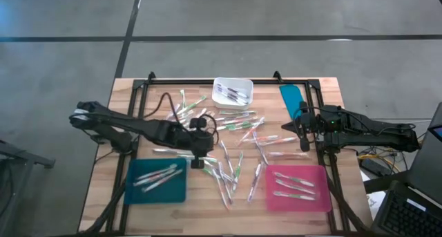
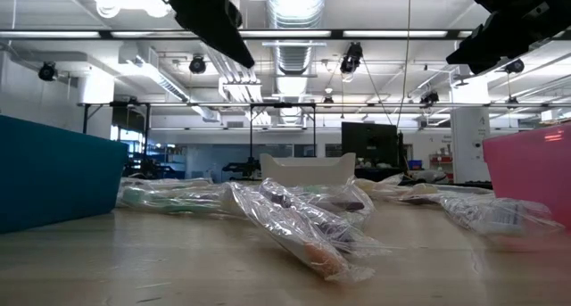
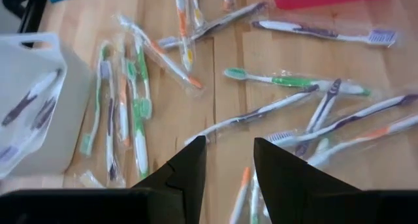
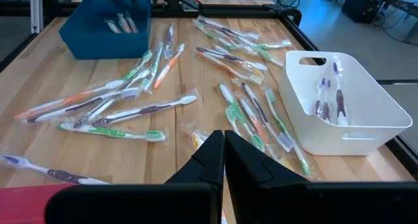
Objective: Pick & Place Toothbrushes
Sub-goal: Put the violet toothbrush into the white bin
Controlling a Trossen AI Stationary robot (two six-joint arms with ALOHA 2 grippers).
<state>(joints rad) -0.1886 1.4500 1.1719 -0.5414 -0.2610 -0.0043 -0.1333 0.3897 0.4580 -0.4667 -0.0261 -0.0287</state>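
Note:
Many wrapped toothbrushes (image 1: 238,150) lie loose on the wooden table's middle, with green, orange and purple accents (image 3: 287,81). A few lie in the teal tray (image 1: 159,180), the pink tray (image 1: 298,188) and the white bin (image 1: 233,92). My left gripper (image 1: 204,154) hovers open above the scattered pile's left part; in its wrist view nothing sits between the fingers (image 3: 230,165). My right gripper (image 4: 224,152) waits shut above the table's right side, beside the pink tray's far edge (image 1: 302,130).
A flat teal piece (image 1: 293,99) lies at the far right, next to the white bin (image 4: 339,100). A black frame (image 1: 207,80) runs along the table's far edge. In the low view, wrapped brushes (image 2: 294,217) lie between the teal tray (image 2: 53,168) and the pink tray (image 2: 531,168).

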